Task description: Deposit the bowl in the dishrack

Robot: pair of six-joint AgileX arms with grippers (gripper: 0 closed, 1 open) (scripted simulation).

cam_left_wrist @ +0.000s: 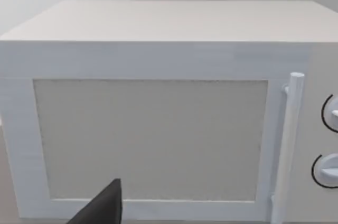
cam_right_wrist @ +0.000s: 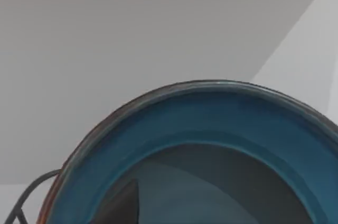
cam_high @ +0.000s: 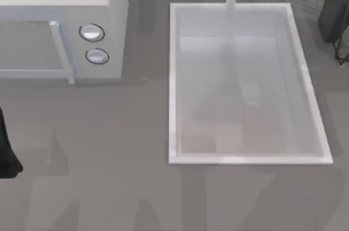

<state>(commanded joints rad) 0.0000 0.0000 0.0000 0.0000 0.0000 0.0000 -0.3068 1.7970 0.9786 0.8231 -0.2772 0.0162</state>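
From above, the white sink sat set into the grey counter, with the microwave to its left and the dark dishrack past its far right corner. The left arm rested at the counter's left edge.

In the left wrist view, a dark finger pointed at the microwave door.

The right wrist view showed the bowl close up, a wire beside its rim. Whether either claw was clenched or released could not be told.
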